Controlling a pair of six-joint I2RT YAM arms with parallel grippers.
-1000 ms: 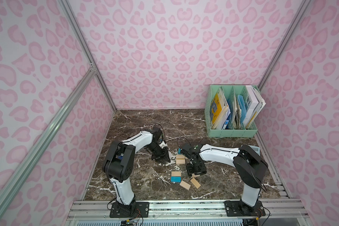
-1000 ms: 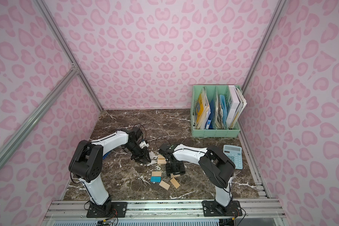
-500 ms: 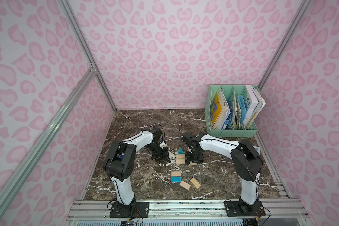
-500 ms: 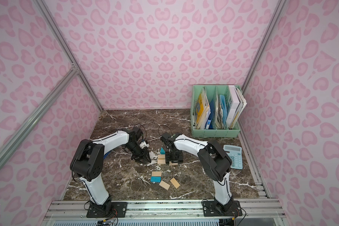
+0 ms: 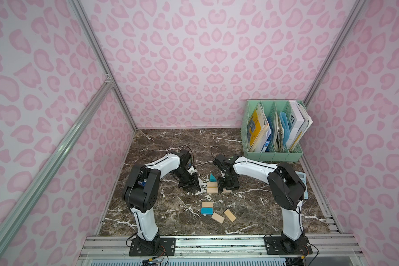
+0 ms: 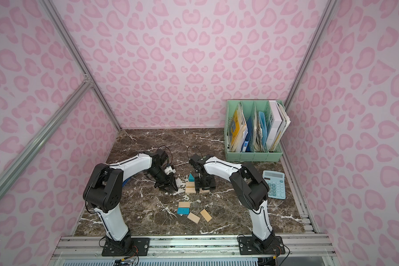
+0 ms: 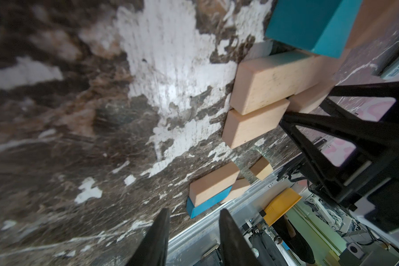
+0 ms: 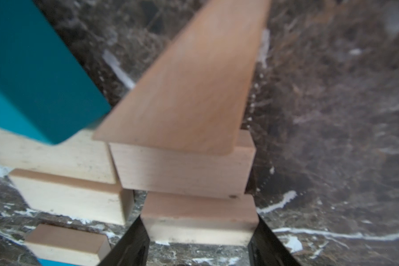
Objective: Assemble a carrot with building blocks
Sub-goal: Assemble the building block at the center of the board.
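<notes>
Clamping a light-wood rectangular block [image 8: 194, 207] between its fingers [image 8: 129, 248], the right gripper [image 8: 199, 223] held it flat against the half-built carrot [image 5: 212, 190] on the brown marble table [image 5: 171, 147], seemingly squaring its second column, while the left gripper [image 7: 194, 214] hovered alongside, part-open and empty.

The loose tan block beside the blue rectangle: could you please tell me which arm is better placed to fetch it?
Left, probably. The left hand is empty and open beside the carrot; the right hand is shut on a tan block there.
</notes>
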